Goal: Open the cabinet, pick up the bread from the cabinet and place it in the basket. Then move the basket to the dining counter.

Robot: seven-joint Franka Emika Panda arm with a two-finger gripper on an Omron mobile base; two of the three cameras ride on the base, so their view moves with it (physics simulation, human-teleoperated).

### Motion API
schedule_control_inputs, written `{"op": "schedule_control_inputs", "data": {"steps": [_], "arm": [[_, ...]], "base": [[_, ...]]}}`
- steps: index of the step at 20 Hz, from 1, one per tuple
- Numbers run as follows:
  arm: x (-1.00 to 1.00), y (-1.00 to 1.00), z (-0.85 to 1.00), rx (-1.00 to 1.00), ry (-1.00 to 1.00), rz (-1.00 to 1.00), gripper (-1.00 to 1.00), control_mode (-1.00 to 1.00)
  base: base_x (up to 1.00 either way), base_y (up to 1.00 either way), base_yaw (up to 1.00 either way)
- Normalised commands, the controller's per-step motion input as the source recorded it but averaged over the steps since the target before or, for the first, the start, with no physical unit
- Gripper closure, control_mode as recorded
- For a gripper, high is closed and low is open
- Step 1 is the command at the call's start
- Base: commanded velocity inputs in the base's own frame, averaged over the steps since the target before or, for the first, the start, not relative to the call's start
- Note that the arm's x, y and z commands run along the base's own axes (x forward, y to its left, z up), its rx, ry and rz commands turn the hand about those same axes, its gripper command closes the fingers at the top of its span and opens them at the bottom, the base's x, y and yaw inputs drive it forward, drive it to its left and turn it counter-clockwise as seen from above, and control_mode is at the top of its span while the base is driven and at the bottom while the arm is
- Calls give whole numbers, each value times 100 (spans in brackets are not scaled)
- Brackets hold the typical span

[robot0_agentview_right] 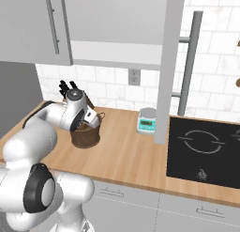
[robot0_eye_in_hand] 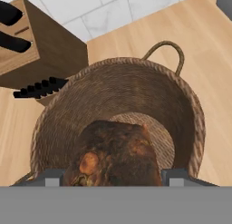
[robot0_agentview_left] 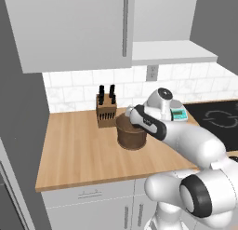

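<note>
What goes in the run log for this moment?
gripper: above basket, jaws wide | bread: in basket | cabinet: open | next: move basket

I can't read any text, brand or number here. The small scale (robot0_agentview_right: 147, 120) on the worktop has a teal display panel, but it may carry digits too blurred for me to make out. The cooktop (robot0_agentview_right: 202, 150) bears only pale ring markings, no lettering.
</note>
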Motion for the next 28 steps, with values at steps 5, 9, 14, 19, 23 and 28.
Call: {"op": "schedule_control_inputs", "data": {"steps": [5,9,14,19,23,28], "arm": [[30,0,-16,-1,0,0,100,-100],[29,2,-7,0,0,0,100,-100],[26,11,-9,-2,0,0,100,-100],[25,10,-16,-2,0,0,100,-100],[30,7,-32,-3,0,0,100,-100],[22,0,-29,0,0,0,100,-100]], "base": [[0,0,0],[0,0,0],[0,0,0],[0,0,0],[0,0,0],[0,0,0]]}}
